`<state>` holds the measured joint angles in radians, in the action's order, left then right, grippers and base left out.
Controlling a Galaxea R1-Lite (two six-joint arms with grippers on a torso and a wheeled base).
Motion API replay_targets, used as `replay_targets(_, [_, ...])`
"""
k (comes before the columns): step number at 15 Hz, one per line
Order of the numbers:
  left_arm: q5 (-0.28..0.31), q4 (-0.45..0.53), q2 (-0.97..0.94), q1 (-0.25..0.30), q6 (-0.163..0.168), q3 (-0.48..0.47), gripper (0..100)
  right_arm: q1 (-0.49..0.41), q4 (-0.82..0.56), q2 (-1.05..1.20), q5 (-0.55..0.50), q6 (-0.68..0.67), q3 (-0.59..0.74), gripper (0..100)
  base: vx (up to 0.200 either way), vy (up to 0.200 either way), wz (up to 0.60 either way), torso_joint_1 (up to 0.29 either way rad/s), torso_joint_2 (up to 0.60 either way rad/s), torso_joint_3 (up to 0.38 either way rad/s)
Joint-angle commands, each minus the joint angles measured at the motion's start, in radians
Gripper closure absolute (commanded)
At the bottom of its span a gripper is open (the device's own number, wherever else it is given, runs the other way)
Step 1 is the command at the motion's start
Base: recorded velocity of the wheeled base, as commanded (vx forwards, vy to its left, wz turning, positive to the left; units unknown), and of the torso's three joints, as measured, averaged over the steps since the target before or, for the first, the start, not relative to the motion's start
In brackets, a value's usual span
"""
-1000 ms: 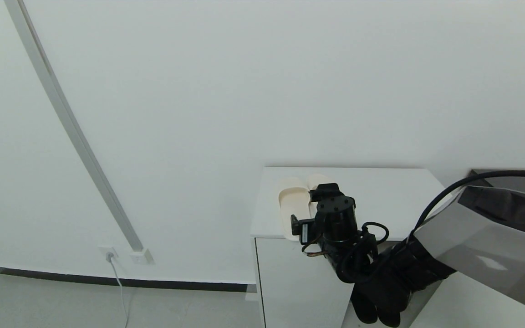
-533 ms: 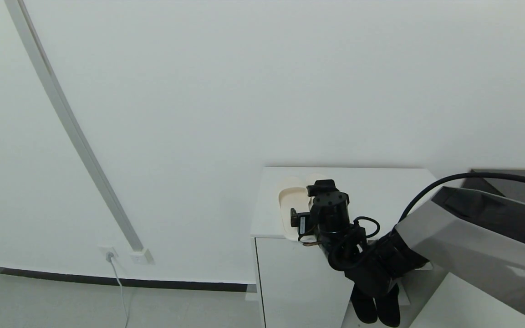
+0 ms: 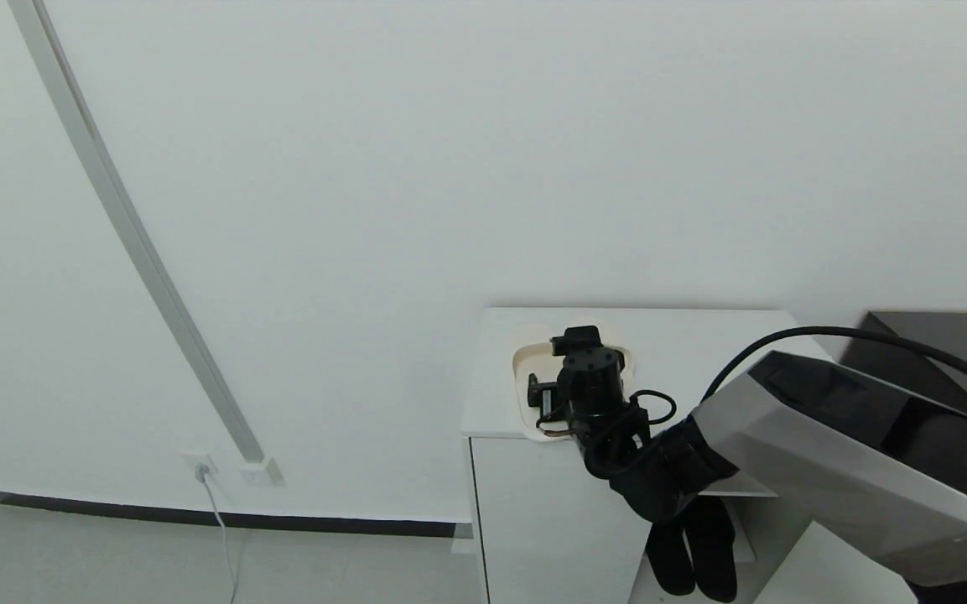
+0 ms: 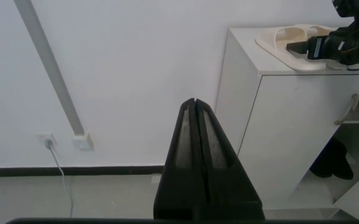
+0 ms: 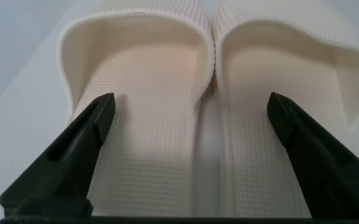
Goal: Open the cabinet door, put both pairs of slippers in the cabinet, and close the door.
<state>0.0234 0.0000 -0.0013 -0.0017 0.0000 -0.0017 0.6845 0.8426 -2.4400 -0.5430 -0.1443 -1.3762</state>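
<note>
Here we saw the white cabinet (image 3: 550,520) standing against the wall (image 3: 483,151), with the pair of cream slippers (image 3: 527,362) lying side by side on its top, toward the front left corner and close to the front edge. The right hand (image 5: 195,155) hung low over that pair, released. Its two fingers (image 5: 73,162) were spread wide, one over the footbed of each slipper, so that only the slippers' inner parts lay between them. We could not tell whether the fingers touched the slippers.

Below, the cabinet's left door (image 4: 291,137) was shut, its handle at the inner edge. The right part of the cabinet stood open, and there the pair of black slippers (image 3: 693,554) sat together under a shelf (image 3: 739,486), toes inward.

The left hand (image 4: 195,106) was clenched on nothing, its fingers pressed flat against each other. From its own wrist view it was well to the left of the cabinet, out over the floor (image 4: 73,193). A wall socket (image 3: 198,464) with a cable plugged in sat low on the wall, beside a grey strip (image 3: 131,235) that ran up it.
</note>
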Motion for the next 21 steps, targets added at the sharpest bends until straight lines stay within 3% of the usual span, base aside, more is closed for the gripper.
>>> replay_targets(1, [0.000, 0.000, 0.001, 0.000, 0.000, 0.000, 100, -0.003, -0.011, -0.021, 0.000, 0.000, -0.030, 0, 0.000, 0.000, 0.00, 0.000, 0.00, 0.000])
replay_targets(21, [0.001, 0.000, 0.001, 0.000, 0.000, 0.000, 100, -0.072, -0.241, -0.070, 0.060, 0.003, -0.293, 0, 0.000, 0.000, 0.00, 0.000, 0.00, 0.000])
